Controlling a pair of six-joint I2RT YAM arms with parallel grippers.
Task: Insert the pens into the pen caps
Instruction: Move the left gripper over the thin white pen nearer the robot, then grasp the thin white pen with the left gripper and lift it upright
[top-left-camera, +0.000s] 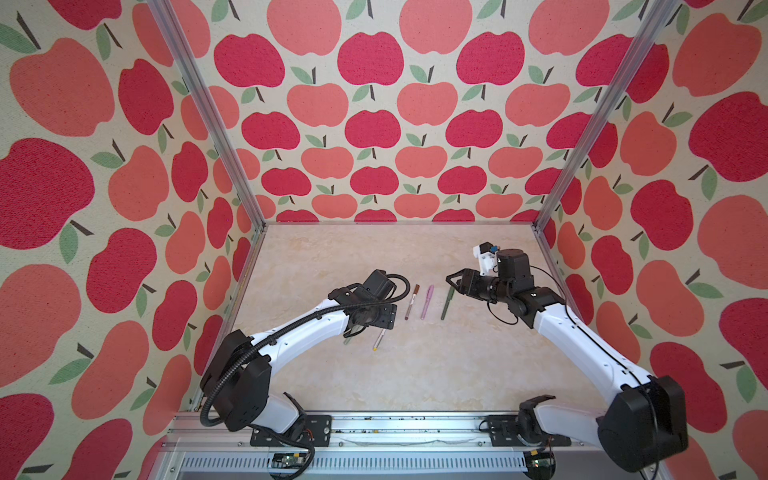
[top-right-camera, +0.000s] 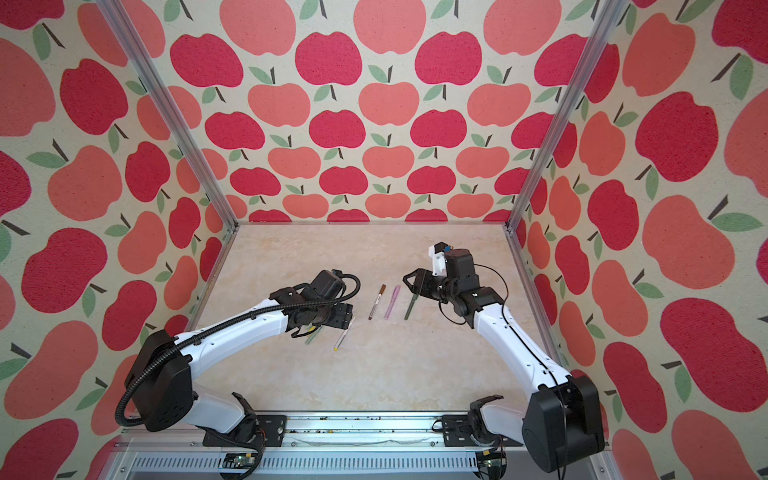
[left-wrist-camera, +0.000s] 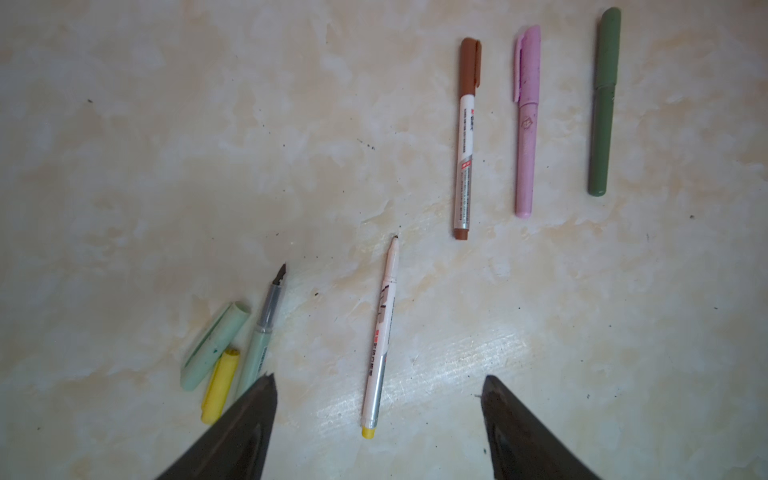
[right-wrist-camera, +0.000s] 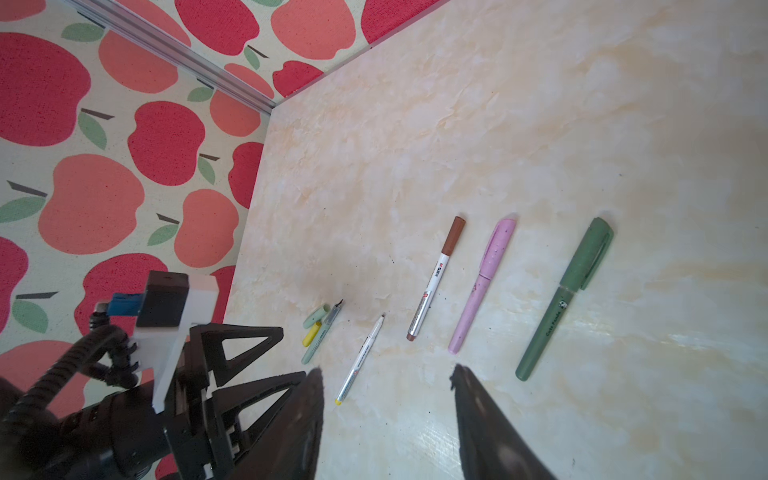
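Legible only on the dark green pen (right-wrist-camera: 559, 303): "Cute Panda". On the brown-capped white pen (right-wrist-camera: 434, 278), red logo and fine print, too blurred to read. Between them, the pink pen (right-wrist-camera: 480, 286), capped too. At 7 o'clock from that trio in a top view, uncapped white pen (top-left-camera: 380, 338); toward 8 o'clock, sage pen (left-wrist-camera: 255, 353), light green cap (left-wrist-camera: 216, 345) and yellow cap (left-wrist-camera: 220, 386) bunched together. Above the uncapped white pen, left gripper (left-wrist-camera: 380, 377) spread wide, holding nothing; at the dark green pen's 12 o'clock end, right gripper (right-wrist-camera: 386, 369) half parted, empty. Bare table (top-left-camera: 415, 374) toward 6 and 12 o'clock.
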